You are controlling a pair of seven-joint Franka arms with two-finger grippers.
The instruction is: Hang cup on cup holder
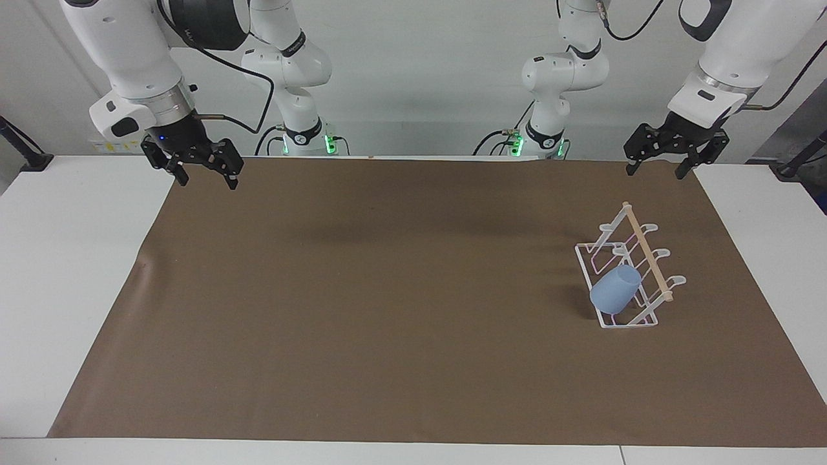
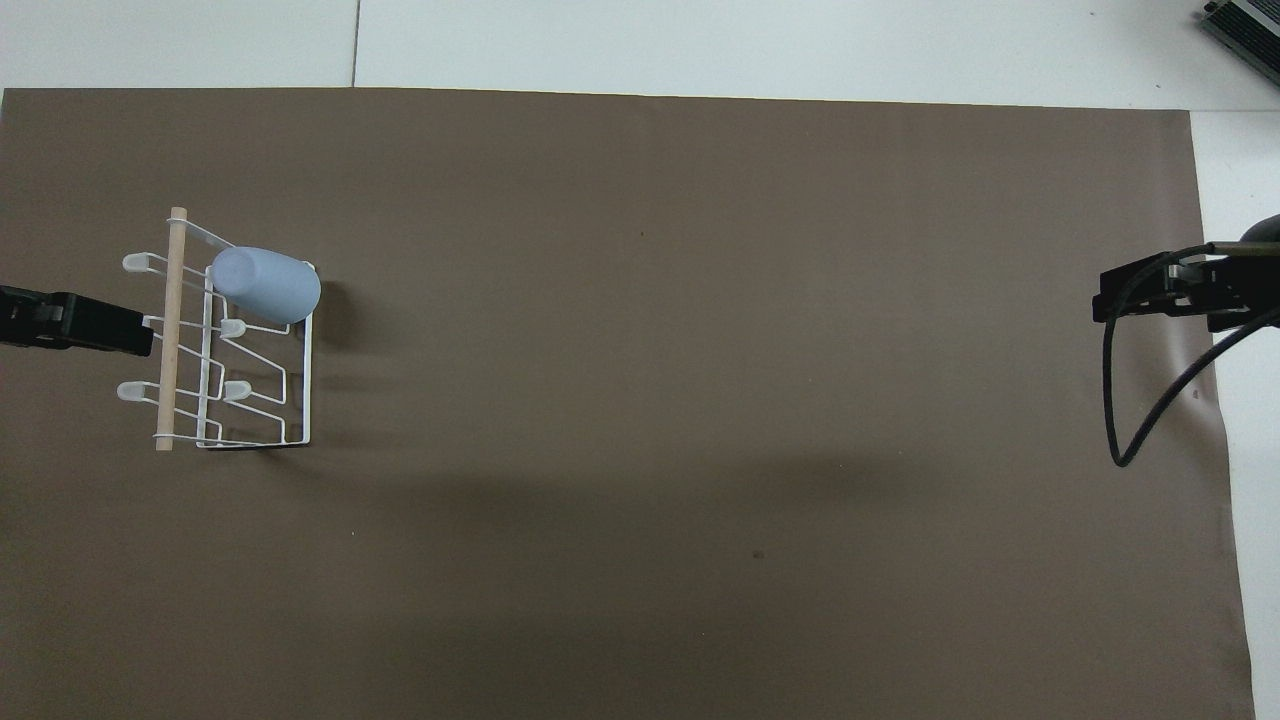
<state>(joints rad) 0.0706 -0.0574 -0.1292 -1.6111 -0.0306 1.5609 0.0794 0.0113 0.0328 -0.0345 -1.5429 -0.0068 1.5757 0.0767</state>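
Cup (image 1: 614, 290) and cup holder (image 1: 630, 271) sit together on the brown mat (image 1: 387, 290), toward the left arm's end of the table (image 1: 64, 290). The light-blue cup hangs mouth-down and tilted over a prong at the holder's end farthest from the robots, its closed base pointing up and toward the wooden rod (image 1: 646, 252). From overhead the cup (image 2: 266, 285) lies on the side of the rod (image 2: 170, 330) that faces the right arm's end.

The left gripper (image 1: 658, 170) is raised over the left arm's end of the mat, higher than the holder and touching nothing; its two fingers are spread, with nothing between them. In the overhead view its dark tip (image 2: 75, 322) shows just beside the rod.

The right gripper (image 1: 205, 179) waits over the mat at the right arm's end, well apart from the holder, its fingers likewise spread and empty.
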